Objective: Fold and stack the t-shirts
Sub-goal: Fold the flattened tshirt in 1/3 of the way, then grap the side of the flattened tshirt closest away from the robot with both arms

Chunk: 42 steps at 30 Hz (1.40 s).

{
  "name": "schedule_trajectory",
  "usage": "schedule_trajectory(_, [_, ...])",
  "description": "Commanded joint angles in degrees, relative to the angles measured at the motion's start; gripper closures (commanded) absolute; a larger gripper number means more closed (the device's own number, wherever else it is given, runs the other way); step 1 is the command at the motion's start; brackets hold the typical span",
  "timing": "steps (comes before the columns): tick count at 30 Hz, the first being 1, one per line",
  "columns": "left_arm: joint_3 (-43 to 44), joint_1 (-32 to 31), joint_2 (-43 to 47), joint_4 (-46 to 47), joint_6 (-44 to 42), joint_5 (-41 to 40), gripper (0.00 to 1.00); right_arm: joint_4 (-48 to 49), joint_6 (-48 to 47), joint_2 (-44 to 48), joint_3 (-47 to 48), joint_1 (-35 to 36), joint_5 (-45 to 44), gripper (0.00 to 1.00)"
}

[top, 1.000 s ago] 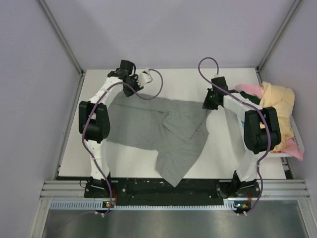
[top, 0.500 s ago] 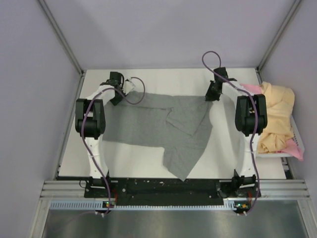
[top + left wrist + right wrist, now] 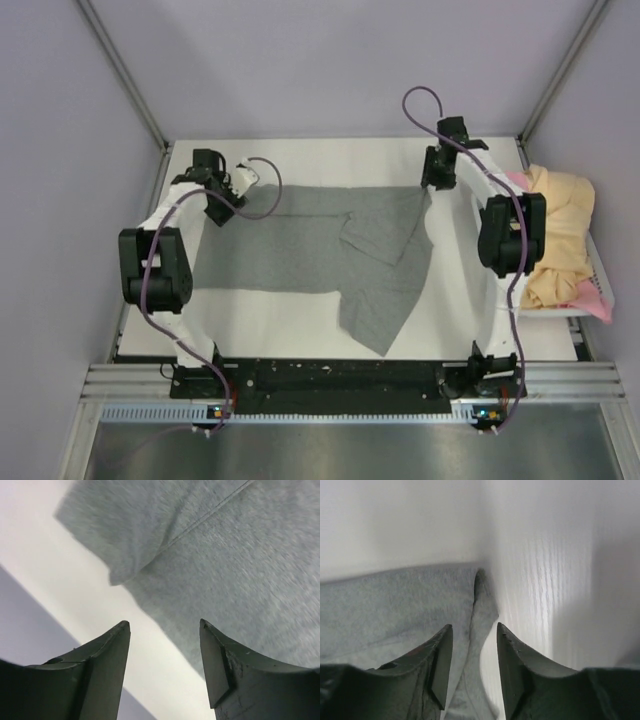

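The white table (image 3: pixel 270 325) has bare room along its far edge, at the near-left corner and in a strip down the right side. The grey t-shirt (image 3: pixel 290 240) lies spread across the middle, its far edge running straight between the two arms and a rumpled flap trailing toward the near edge. A heap of pale yellow and pink t-shirts (image 3: pixel 560 230) sits at the right edge. The left gripper (image 3: pixel 164 625) stands wide at the shirt's far-left corner, holding nothing. The right gripper (image 3: pixel 473 626) is narrowly parted astride the far-right corner fold, not pinching it.
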<state>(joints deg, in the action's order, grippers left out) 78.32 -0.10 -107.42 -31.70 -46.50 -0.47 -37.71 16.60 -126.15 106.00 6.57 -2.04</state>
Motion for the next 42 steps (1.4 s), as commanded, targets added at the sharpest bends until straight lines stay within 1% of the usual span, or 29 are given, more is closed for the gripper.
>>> schedule_trajectory(1, [-0.8, 1.6, 11.2, -5.5, -5.3, 7.1, 0.37, 1.5, -7.7, 18.4, -7.2, 3.2, -0.4, 0.53])
schedule_trajectory(3, [-3.3, 2.3, 14.7, -9.4, -9.0, 10.5, 0.37, 4.0, -11.3, 26.4, -16.0, 6.8, 1.8, 0.47])
schedule_trajectory(6, [-10.1, 3.5, 21.4, -14.8, -16.9, 16.0, 0.37, 8.4, -19.9, 37.3, -29.0, 16.2, 5.2, 0.43])
schedule_trajectory(8, [-14.9, 4.6, 25.7, -17.5, -23.9, 19.1, 0.37, 11.3, -29.3, 43.9, -37.4, 22.6, 3.1, 0.42])
schedule_trajectory(10, [-19.0, 6.1, 30.0, -20.3, -31.3, 22.0, 0.37, 12.8, -35.6, 50.7, -44.3, 28.6, 1.2, 0.4])
schedule_trajectory(11, [-20.7, 6.9, 31.8, -21.7, -34.9, 22.7, 0.36, 13.0, -37.6, 53.4, -47.3, 31.2, 1.9, 0.39])
schedule_trajectory(12, [-22.8, 7.6, 33.1, -23.0, -37.5, 23.1, 0.36, 12.9, -39.1, 55.7, -50.0, 33.2, 5.0, 0.36])
schedule_trajectory(13, [-24.9, 8.3, 34.5, -23.5, -40.0, 22.9, 0.36, 12.8, -41.4, 58.4, -53.1, 35.3, 8.1, 0.04])
schedule_trajectory(14, [-26.8, 8.7, 35.2, -23.1, -41.5, 22.4, 0.35, 12.6, -43.8, 60.8, -56.1, 36.8, 11.4, 0.01])
schedule_trajectory(16, [-30.6, 9.2, 36.0, -21.7, -43.8, 20.3, 0.35, 11.5, -48.4, 65.8, -61.4, 40.3, 17.5, 0.01])
schedule_trajectory(17, [-32.3, 9.2, 36.1, -19.5, -43.8, 18.9, 0.35, 10.7, -50.0, 67.6, -63.4, 41.6, 19.5, 0.02])
schedule_trajectory(19, [-34.5, 9.8, 36.2, -13.6, -41.6, 17.3, 0.36, 8.8, -53.1, 70.7, -66.7, 44.7, 22.8, 0.04])
schedule_trajectory(21, [-34.9, 11.0, 35.7, -10.1, -41.0, 18.1, 0.36, 7.0, -55.8, 72.3, -68.8, 48.4, 25.9, 0.08])
schedule_trajectory(22, [-35.0, 11.5, 35.3, -8.8, -40.8, 18.5, 0.36, 6.0, -56.9, 72.4, -69.8, 49.9, 26.3, 0.13])
schedule_trajectory(24, [-35.2, 11.9, 34.1, -6.3, -40.1, 18.4, 0.36, 5.0, -58.3, 71.7, -71.2, 51.8, 25.6, 0.35])
schedule_trajectory(25, [-35.3, 11.9, 33.5, -5.4, -40.1, 18.3, 0.36, 4.9, -58.9, 71.1, -71.8, 52.5, 25.3, 0.4])
schedule_trajectory(28, [-35.3, 11.8, 31.0, -5.7, -40.7, 18.8, 0.37, 4.2, -60.7, 67.5, -72.5, 53.5, 25.2, 0.4])
schedule_trajectory(32, [-36.4, 11.9, 28.3, -5.1, -40.7, 18.1, 0.41, 4.1, -62.0, 61.0, -72.2, 56.7, 24.0, 0.41])
schedule_trajectory(35, [-37.6, 12.0, 27.3, -3.6, -40.2, 18.0, 0.45, 5.8, -61.1, 57.3, -71.8, 57.9, 22.0, 0.44])
schedule_trajectory(37, [-38.0, 11.9, 26.7, -2.7, -39.5, 17.7, 0.49, 7.0, -59.8, 55.0, -71.5, 57.9, 21.1, 0.47])
schedule_trajectory(38, [-38.0, 11.9, 26.4, -2.4, -39.1, 17.5, 0.53, 7.1, -59.6, 53.8, -71.4, 58.2, 20.9, 0.49])
schedule_trajectory(40, [-38.0, 11.9, 26.2, -1.8, -38.2, 17.0, 0.66, 7.7, -59.0, 52.0, -71.3, 58.6, 20.1, 0.53])
schedule_trajectory(41, [-38.0, 11.9, 26.2, -1.5, -37.8, 16.8, 0.73, 7.7, -58.8, 51.2, -71.1, 58.8, 20.1, 0.59])
schedule_trajectory(42, [-38.1, 11.9, 26.3, -1.4, -37.5, 16.8, 0.83, 7.4, -58.7, 50.8, -70.8, 58.9, 20.3, 0.63])
